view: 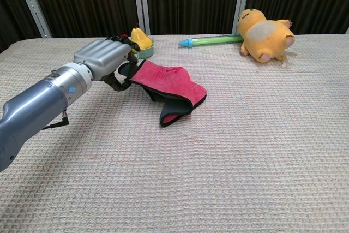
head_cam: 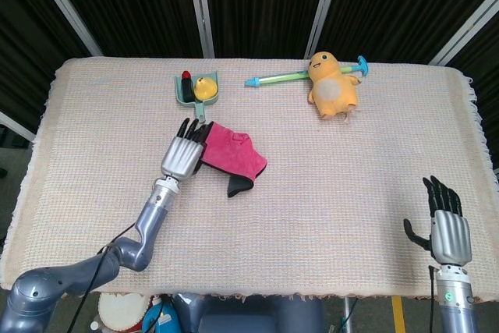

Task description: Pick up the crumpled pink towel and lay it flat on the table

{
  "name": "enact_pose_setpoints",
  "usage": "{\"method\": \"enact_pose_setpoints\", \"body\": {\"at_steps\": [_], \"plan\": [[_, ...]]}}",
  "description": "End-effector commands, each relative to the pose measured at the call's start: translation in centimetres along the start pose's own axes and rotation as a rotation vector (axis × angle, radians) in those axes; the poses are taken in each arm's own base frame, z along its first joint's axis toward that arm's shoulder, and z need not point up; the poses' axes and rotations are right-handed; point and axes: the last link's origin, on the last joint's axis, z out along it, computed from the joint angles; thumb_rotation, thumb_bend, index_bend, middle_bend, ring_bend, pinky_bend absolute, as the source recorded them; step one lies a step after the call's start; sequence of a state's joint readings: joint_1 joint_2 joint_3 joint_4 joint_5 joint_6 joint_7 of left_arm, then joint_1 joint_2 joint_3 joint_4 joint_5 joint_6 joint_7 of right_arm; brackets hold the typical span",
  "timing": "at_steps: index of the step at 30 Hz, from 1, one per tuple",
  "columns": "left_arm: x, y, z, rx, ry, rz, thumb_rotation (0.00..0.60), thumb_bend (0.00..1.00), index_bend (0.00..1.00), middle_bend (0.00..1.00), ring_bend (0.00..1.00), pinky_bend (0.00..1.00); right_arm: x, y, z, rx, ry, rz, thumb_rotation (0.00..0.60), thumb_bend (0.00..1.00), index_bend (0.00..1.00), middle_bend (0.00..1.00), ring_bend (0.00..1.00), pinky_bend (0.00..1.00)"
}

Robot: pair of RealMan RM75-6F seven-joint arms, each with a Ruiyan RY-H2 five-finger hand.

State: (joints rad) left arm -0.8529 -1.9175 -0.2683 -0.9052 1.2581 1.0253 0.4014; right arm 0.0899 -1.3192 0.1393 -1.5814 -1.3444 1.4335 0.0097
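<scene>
A: Where is the pink towel (head_cam: 234,154) right now?

B: On the table (head_cam: 351,185), a little nearer the robot than the green dustpan (head_cam: 192,88), bunched up with a dark-edged fold curling under at its near corner. The yellow plush duck (head_cam: 333,85) and the green-and-blue stick (head_cam: 292,76) lie well apart from it, off toward the far right.

A: And the left hand (head_cam: 184,154)?

B: It sits at the towel's left edge, the side nearest the dustpan. In the chest view the fingers (view: 124,68) curl around that edge, and the cloth looks slightly raised there, so I judge it is grasping the towel, though the exact contact is partly hidden.

A: The right hand (head_cam: 447,228)?

B: Far from the towel, at the table's near right corner, upright with fingers spread and nothing in it.

A: So which step is this?

B: The pick-up, I'd say: the grasp seems made, the towel mostly rests on the table.

A: What comes next?

B: Likely lifting that edge high enough for the folds to fall open, then drawing it across the table to spread it flat. A loose grasp could slip.
</scene>
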Motion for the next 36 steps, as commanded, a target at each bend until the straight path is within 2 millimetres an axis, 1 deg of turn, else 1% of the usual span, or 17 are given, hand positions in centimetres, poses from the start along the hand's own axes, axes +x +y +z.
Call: {"method": "enact_pose_setpoints", "body": {"at_steps": [1, 3, 4, 5, 8, 14, 19, 23, 29, 36], "plan": [[2.6, -0.1, 0.5, -0.028, 0.057, -0.004, 0.600, 0.48, 0.61, 0.11, 0.00, 0.00, -0.1, -0.1, 0.0, 0.003, -0.006, -0.002, 0.600, 0.38, 0.00, 0.00, 0.00, 0.00], [4.4, 0.2, 0.8, -0.047, 0.075, -0.014, 0.600, 0.48, 0.61, 0.11, 0.00, 0.00, -0.3, -0.2, 0.0, 0.007, -0.012, -0.001, 0.600, 0.38, 0.00, 0.00, 0.00, 0.00], [6.4, 0.7, 1.5, -0.063, 0.103, -0.034, 0.600, 0.48, 0.61, 0.11, 0.00, 0.00, -0.4, -0.4, 0.1, 0.014, -0.017, 0.004, 0.600, 0.38, 0.00, 0.00, 0.00, 0.00], [7.4, 0.9, 1.8, -0.070, 0.099, -0.039, 0.600, 0.48, 0.61, 0.11, 0.00, 0.00, -0.4, -0.6, 0.1, 0.016, -0.018, 0.009, 0.600, 0.38, 0.00, 0.00, 0.00, 0.00], [9.4, 1.4, 2.3, -0.078, 0.081, -0.037, 0.600, 0.48, 0.61, 0.11, 0.00, 0.00, -0.3, -0.9, 0.3, 0.022, -0.016, 0.020, 0.600, 0.38, 0.00, 0.00, 0.00, 0.00], [12.6, 2.9, 3.6, -0.081, 0.060, -0.029, 0.600, 0.48, 0.62, 0.12, 0.00, 0.00, -0.5, -1.5, 0.8, 0.018, -0.034, 0.056, 0.600, 0.38, 0.00, 0.00, 0.00, 0.00], [14.8, 4.4, 4.7, -0.081, 0.054, -0.042, 0.600, 0.48, 0.63, 0.12, 0.00, 0.01, -0.7, -2.0, 1.4, 0.016, -0.051, 0.073, 0.600, 0.38, 0.00, 0.00, 0.00, 0.00], [15.9, 5.6, 5.5, -0.081, 0.052, -0.032, 0.600, 0.48, 0.64, 0.12, 0.00, 0.01, -0.6, -2.3, 2.1, 0.010, -0.061, 0.092, 0.600, 0.38, 0.00, 0.00, 0.00, 0.00], [17.2, 7.0, 6.8, -0.054, 0.023, -0.086, 0.600, 0.47, 0.65, 0.13, 0.00, 0.01, -0.6, -2.9, 3.1, -0.004, -0.079, 0.118, 0.600, 0.38, 0.00, 0.00, 0.00, 0.00], [18.6, 8.5, 8.7, 0.028, -0.062, -0.208, 0.600, 0.48, 0.68, 0.14, 0.00, 0.01, -1.0, -3.4, 4.3, -0.020, -0.102, 0.140, 0.600, 0.38, 0.00, 0.00, 0.00, 0.00]]}}
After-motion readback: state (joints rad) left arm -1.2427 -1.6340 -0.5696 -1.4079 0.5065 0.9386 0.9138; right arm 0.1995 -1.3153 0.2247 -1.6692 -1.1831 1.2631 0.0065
